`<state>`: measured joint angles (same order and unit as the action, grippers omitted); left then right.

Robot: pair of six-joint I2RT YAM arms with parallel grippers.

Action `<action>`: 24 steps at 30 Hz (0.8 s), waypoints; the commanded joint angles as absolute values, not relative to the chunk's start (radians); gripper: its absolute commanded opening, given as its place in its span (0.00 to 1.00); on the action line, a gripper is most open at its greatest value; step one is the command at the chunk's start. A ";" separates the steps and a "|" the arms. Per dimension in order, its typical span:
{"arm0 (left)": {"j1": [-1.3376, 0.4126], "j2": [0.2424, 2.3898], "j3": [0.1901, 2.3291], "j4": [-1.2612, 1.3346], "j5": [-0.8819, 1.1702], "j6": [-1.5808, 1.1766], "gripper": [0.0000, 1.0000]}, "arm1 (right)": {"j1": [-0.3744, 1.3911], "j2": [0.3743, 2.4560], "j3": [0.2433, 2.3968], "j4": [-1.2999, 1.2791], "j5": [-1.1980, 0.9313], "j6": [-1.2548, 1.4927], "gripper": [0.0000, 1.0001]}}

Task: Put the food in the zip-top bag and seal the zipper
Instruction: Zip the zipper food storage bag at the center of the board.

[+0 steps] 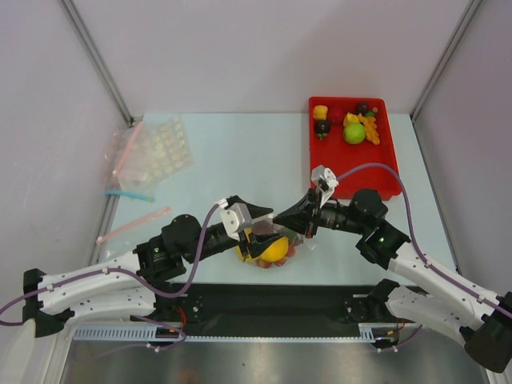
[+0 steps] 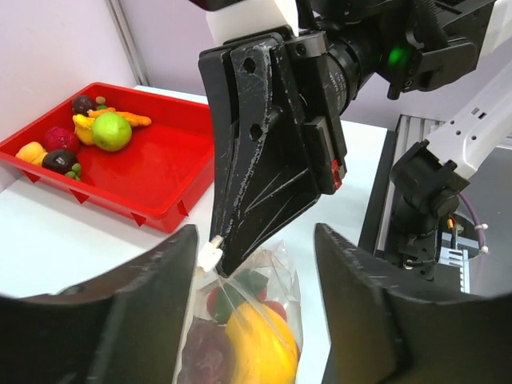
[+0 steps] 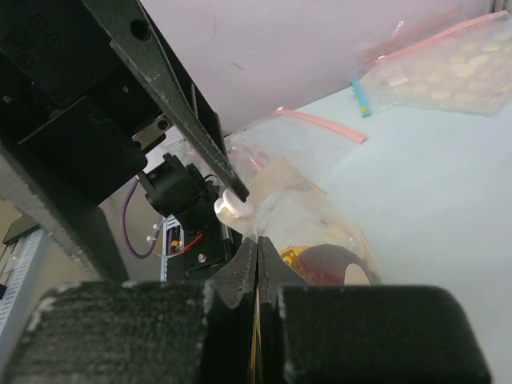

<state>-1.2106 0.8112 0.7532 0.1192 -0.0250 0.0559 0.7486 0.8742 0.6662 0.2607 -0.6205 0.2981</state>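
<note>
Right end effector [image 3: 257, 244] pinches the zip-top bag [image 2: 280, 300] rim; left wrist view shows left end effector [image 2: 254, 234] spread open

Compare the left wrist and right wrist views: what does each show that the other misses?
Only the left wrist view shows the red tray with food in it, and the right gripper from outside, shut on the zip-top bag at its top edge. Only the right wrist view shows spare clear bags with pink strips and a blue strip. Both show that bag holding food, with a small white piece at its mouth.
</note>
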 commanded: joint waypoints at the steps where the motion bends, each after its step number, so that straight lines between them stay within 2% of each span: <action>1: -1.215 0.807 0.788 0.129 -0.041 0.084 0.63 | 0.759 0.877 0.723 0.321 -0.644 0.281 0.00; 3: -1.215 0.807 0.788 0.127 -0.043 0.086 0.60 | 0.761 0.881 0.723 0.321 -0.649 0.278 0.00; 9: -1.216 0.813 0.790 0.120 -0.041 0.087 0.42 | 0.764 0.879 0.718 0.333 -0.664 0.276 0.00; 11: -1.216 0.818 0.792 0.120 -0.043 0.094 0.41 | 0.764 0.877 0.718 0.336 -0.669 0.279 0.00; 12: -1.216 0.821 0.790 0.120 -0.046 0.095 0.42 | 0.762 0.874 0.718 0.337 -0.676 0.281 0.00; 14: -1.215 0.830 0.790 0.118 -0.058 0.098 0.52 | 0.764 0.874 0.718 0.339 -0.681 0.282 0.00; 15: -1.215 0.833 0.792 0.118 -0.064 0.100 0.63 | 0.764 0.873 0.718 0.339 -0.681 0.282 0.00; 16: -1.215 0.833 0.790 0.118 -0.066 0.103 0.68 | 0.762 0.871 0.716 0.337 -0.681 0.282 0.00; 19: -1.215 0.827 0.788 0.118 -0.075 0.107 0.70 | 0.764 0.871 0.718 0.336 -0.684 0.281 0.00; 20: -1.216 0.824 0.787 0.118 -0.077 0.110 0.66 | 0.764 0.871 0.718 0.337 -0.687 0.279 0.00; 21: -1.215 0.821 0.787 0.115 -0.096 0.113 0.55 | 0.764 0.871 0.718 0.337 -0.686 0.281 0.00; 24: -1.216 0.801 0.767 0.127 -0.123 0.126 0.44 | 0.762 0.868 0.716 0.341 -0.695 0.282 0.00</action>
<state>-1.2114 0.8299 0.7540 0.1005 -0.0811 0.1024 0.7582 0.8829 0.6689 0.2684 -0.6682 0.2901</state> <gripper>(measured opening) 0.474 0.009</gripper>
